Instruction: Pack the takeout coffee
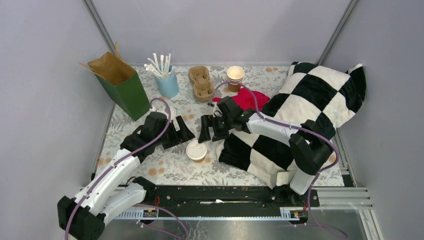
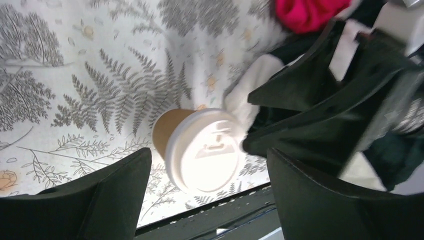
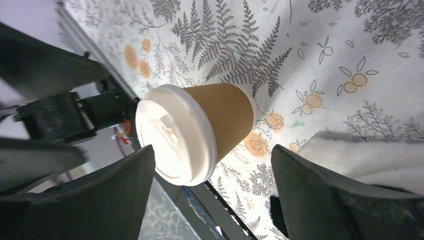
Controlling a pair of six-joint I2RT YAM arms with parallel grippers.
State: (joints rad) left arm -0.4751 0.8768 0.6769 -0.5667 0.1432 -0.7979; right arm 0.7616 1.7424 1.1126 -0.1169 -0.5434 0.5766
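The takeout coffee (image 1: 196, 150), a brown kraft cup with a white lid, stands upright on the floral tablecloth between the two arms. It also shows in the left wrist view (image 2: 200, 147) and in the right wrist view (image 3: 195, 130). My left gripper (image 1: 179, 135) is open just left of the cup, apart from it. My right gripper (image 1: 210, 131) is open just above and right of the cup, apart from it. Both are empty.
A green paper bag (image 1: 120, 82) stands open at the back left. A blue cup of straws (image 1: 166, 80), cardboard cup carriers (image 1: 201, 82), stacked lidless cups (image 1: 235, 77), a red cloth (image 1: 247, 98) and a checkered pillow (image 1: 300, 115) lie behind and right.
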